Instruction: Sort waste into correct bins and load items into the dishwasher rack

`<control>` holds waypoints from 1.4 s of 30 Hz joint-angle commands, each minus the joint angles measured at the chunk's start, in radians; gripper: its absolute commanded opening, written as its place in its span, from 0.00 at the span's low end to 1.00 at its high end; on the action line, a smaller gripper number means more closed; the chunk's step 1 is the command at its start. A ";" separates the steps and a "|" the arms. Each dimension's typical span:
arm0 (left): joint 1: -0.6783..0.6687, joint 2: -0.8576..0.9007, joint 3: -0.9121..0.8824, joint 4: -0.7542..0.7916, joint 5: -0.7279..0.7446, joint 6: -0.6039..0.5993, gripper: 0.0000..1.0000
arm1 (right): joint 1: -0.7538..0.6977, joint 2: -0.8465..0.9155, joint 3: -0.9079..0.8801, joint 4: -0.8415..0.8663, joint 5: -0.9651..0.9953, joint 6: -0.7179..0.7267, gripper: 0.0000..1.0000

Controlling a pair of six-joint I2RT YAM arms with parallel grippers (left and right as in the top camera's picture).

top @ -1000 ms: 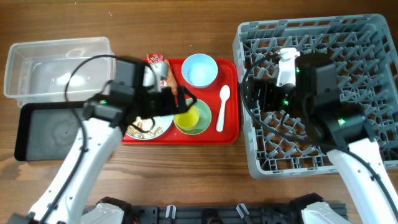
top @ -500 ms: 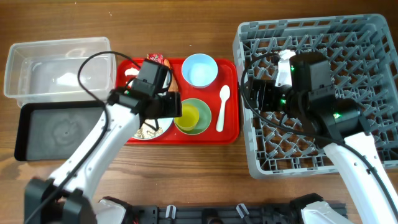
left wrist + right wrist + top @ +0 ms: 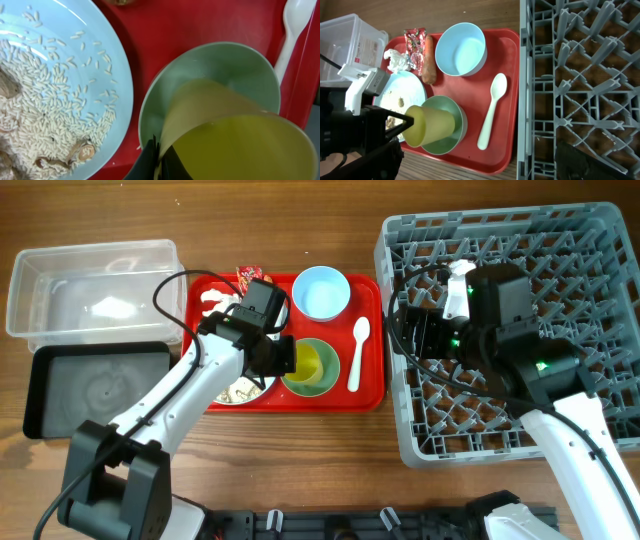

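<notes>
My left gripper (image 3: pixel 283 358) is shut on the rim of the small yellow cup (image 3: pixel 432 126). The cup tilts on its side inside the pale green bowl (image 3: pixel 220 65) on the red tray. One black fingertip (image 3: pixel 150 160) presses the cup wall from outside. Just left lies the light blue plate (image 3: pixel 50 85) with rice-like scraps. The light blue bowl (image 3: pixel 461 48) and white spoon (image 3: pixel 491 117) lie nearby. Carrot (image 3: pixel 428 57), red wrapper (image 3: pixel 414 40) and tissue (image 3: pixel 396 60) sit at the tray's back left. My right gripper (image 3: pixel 412 330) hangs open and empty over the grey rack's (image 3: pixel 560 240) left edge.
The clear tub (image 3: pixel 90 285) stands at the back left, and the black tray (image 3: pixel 95 390) lies in front of it. The red tray (image 3: pixel 370 395) sits between these and the rack. Bare wooden table runs along the front.
My left gripper has shut on the yellow cup's rim. The left arm came down toward the tray. The right arm has barely moved.
</notes>
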 commanded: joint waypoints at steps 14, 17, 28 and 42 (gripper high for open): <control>0.305 -0.146 0.193 -0.077 0.980 0.006 0.04 | -0.002 0.004 0.024 0.134 -0.206 -0.069 1.00; 0.356 -0.146 0.193 -0.053 1.204 0.006 0.04 | -0.002 0.005 0.024 0.249 -0.413 -0.108 1.00; 0.374 -0.146 0.193 -0.032 1.435 0.002 0.04 | -0.002 0.008 0.024 0.584 -0.846 -0.108 1.00; 0.328 -0.146 0.193 0.029 1.432 0.003 0.04 | 0.101 0.058 0.024 0.642 -0.851 -0.035 0.96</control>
